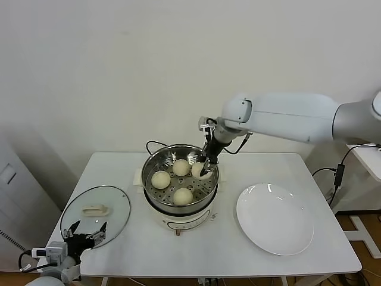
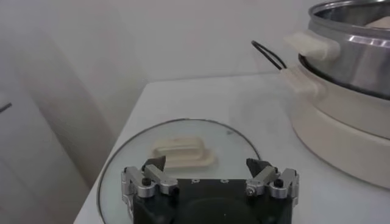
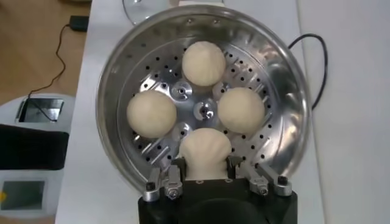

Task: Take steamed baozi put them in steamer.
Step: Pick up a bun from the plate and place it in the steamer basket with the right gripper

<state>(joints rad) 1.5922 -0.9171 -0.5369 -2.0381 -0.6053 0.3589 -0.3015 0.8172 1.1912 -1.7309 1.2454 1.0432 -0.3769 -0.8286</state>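
Observation:
The steel steamer (image 1: 156, 159) (image 3: 116, 91) stands mid-table on its white cooker base. Three cream-white baozi lie on its perforated floor (image 1: 161, 179) (image 1: 181, 167) (image 1: 183, 195) (image 3: 204, 63) (image 3: 152, 114) (image 3: 241, 110). A fourth baozi (image 1: 197, 170) (image 3: 205, 151) is down inside the basket at its right side, squeezed between the fingers of my right gripper (image 1: 205, 173) (image 3: 205, 167), which is shut on it. My left gripper (image 1: 87, 232) (image 2: 208, 165) hangs open and empty over the near rim of the glass lid, at the table's front left.
The round glass lid (image 1: 116, 205) (image 2: 231, 137) with its cream handle (image 1: 95, 210) (image 2: 181, 152) lies left of the steamer. An empty white plate (image 1: 275, 219) lies to the right. A black cord (image 1: 153, 143) (image 3: 311, 67) runs behind the cooker base (image 1: 178, 221) (image 2: 329, 140).

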